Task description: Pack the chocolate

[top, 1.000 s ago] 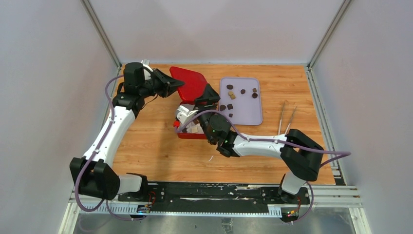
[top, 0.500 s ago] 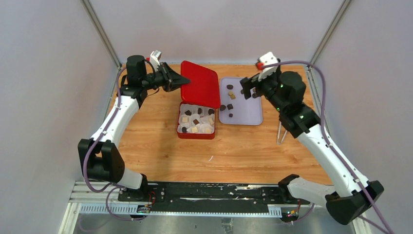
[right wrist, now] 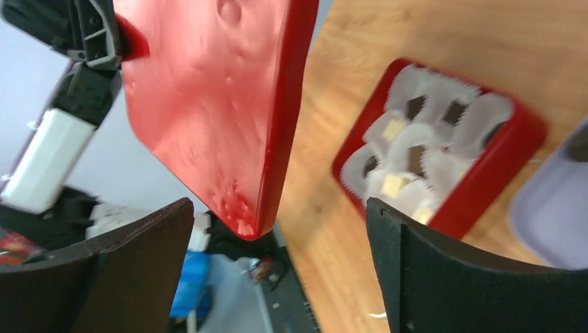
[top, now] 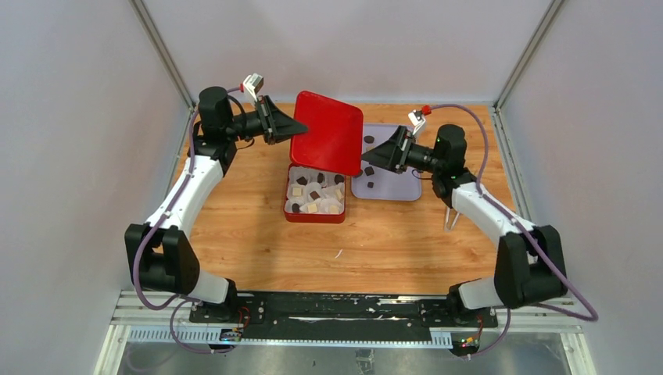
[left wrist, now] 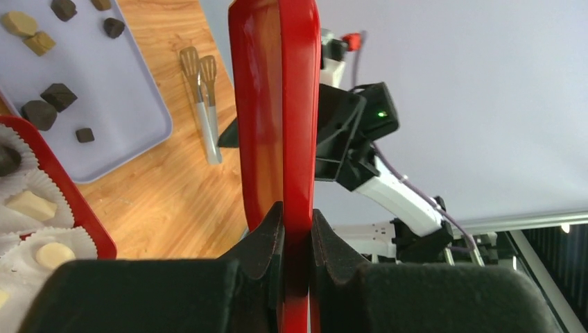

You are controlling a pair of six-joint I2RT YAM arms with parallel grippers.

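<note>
- Fingers of my left gripper [top: 295, 127] were clamped shut on the left edge of the red lid [top: 327, 133]. In the left wrist view, the rim sat pinched between both pads.
- The lid was held off the table [top: 250, 226], tilted, above the far end of the red box [top: 313, 216]. Its right side overlapped the left edge of the lavender tray [top: 399, 183] in the top view.
- Fingers of my right gripper [top: 367, 156] were spread wide and held nothing.
- They were level with the lid's right edge and just beside it. The right wrist view showed the lid's corner framed between the two pads. I could not tell whether either pad touched it.
- The chocolate [top: 314, 195] lay in two places. Dark and cream pieces sat in white paper cups [right wrist: 430, 104] inside the red box. Further brown and tan pieces lay loose on the lavender tray.
- The red box rested open on the table, near and left of the tray, almost touching it.
- Metal tongs [left wrist: 208, 125] lay on the table to the right of the tray.
</note>
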